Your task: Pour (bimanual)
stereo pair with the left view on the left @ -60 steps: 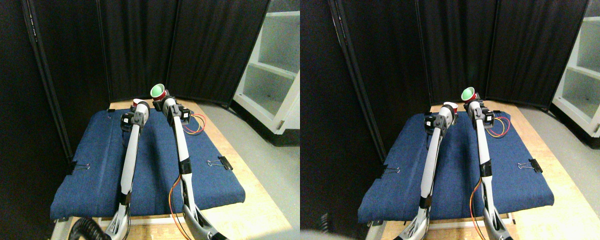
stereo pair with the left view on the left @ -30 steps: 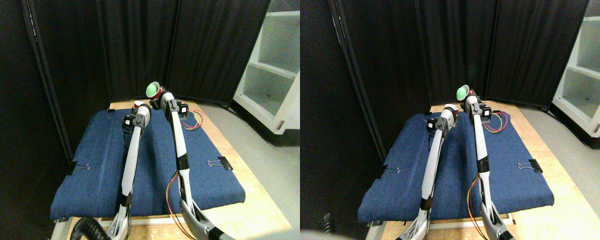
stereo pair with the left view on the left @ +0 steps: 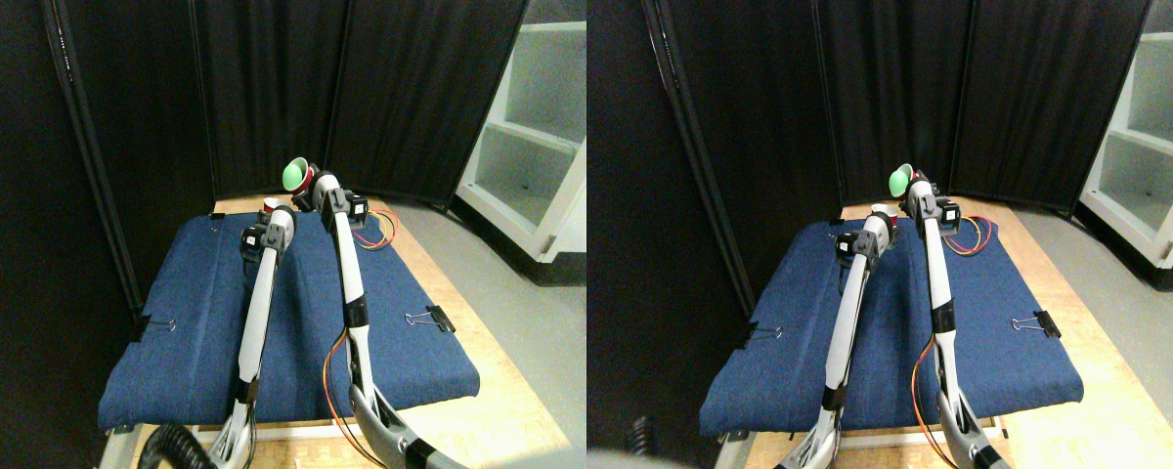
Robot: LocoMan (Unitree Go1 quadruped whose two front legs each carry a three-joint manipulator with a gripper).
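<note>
Stereo pair view: the right end effector [stereo pair with the left view on the left: 305, 191] holds a green-lined cup [stereo pair with the left view on the left: 295, 175] raised above the far end of the bench [stereo pair with the left view on the left: 469, 337], tipped toward the robot's left with its mouth facing partly at the camera. The left end effector [stereo pair with the left view on the left: 272, 212] is at a small red cup with a white rim [stereo pair with the left view on the left: 271, 204] just below and left of it; whether it is clenched on that cup I cannot tell, the parts are too small.

Risks, as I judge them: the tipped cup's mouth sits slightly right of and above the lower cup, so contents could miss the small opening and land on the blue cloth [stereo pair with the left view on the left: 195, 322]. More tilt could bring the two cups or arms into contact, since they are close together.

Room: the cups sit near the cloth's far edge, close to the black curtain [stereo pair with the left view on the left: 264, 88]. Loose red and yellow wires [stereo pair with the left view on the left: 383, 231] lie just right of the right arm. The cloth's near part is open; a binder clip [stereo pair with the left view on the left: 432, 317] grips its right edge.
</note>
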